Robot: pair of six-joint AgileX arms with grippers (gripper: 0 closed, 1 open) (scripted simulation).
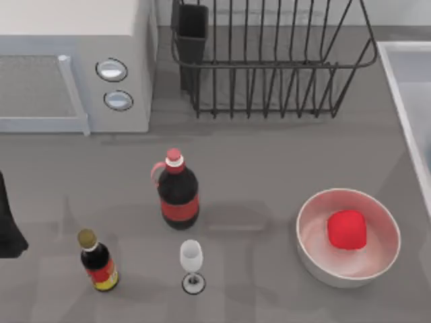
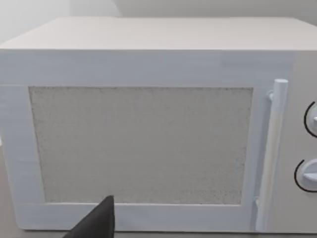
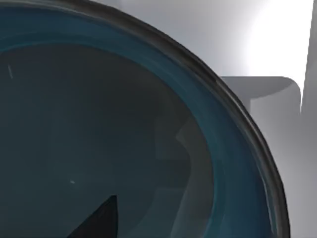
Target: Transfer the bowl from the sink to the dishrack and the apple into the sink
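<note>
Right gripper [image 3: 99,220] poised just over the teal bowl [image 3: 124,124] inside the sink [image 3: 277,64], one dark fingertip visible, grip state unclear, bowl cropped by frame, apple [image 1: 347,229] in white bowl [image 1: 316,259], dishrack [image 1: 269,64] partly cut off, left arm [image 1: 8,225] parked at table's left edge.

Two bottles [image 1: 178,190] [image 1: 98,260], two bowls [image 1: 316,259] [image 3: 124,139], one apple [image 1: 347,229], one glass [image 1: 192,264].

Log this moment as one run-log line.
right gripper: over teal bowl in sink | left gripper: parked facing microwave | apple: in white bowl | dishrack: empty
</note>
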